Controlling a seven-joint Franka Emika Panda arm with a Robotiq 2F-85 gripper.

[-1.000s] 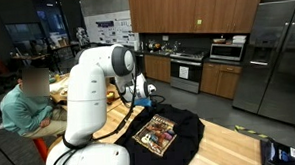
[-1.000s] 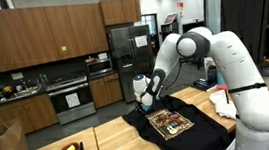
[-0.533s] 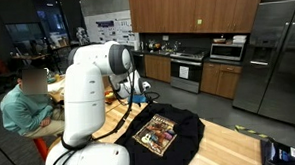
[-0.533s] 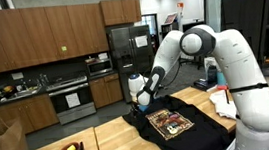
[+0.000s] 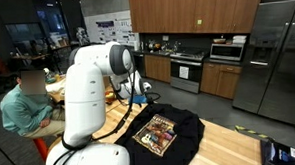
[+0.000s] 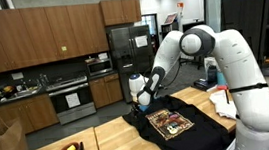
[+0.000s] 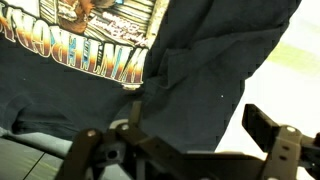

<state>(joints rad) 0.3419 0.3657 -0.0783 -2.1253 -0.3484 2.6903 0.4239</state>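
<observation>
Black cotton T-shirt [image 6: 206, 128], just one, with one printed picture [image 6: 170, 122], lies on the wooden counter [image 6: 112, 148] beneath the hand [image 6: 141, 98]. Its two fingers [image 7: 286, 142] stand wide, empty.

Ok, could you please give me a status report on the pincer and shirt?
Pincer open, empty, over the shirt's edge. Shirt on table, print up. Nothing between them.

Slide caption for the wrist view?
Open black gripper over a black fabric T-shirt with a printed graphic, lying on a light wooden table.
</observation>
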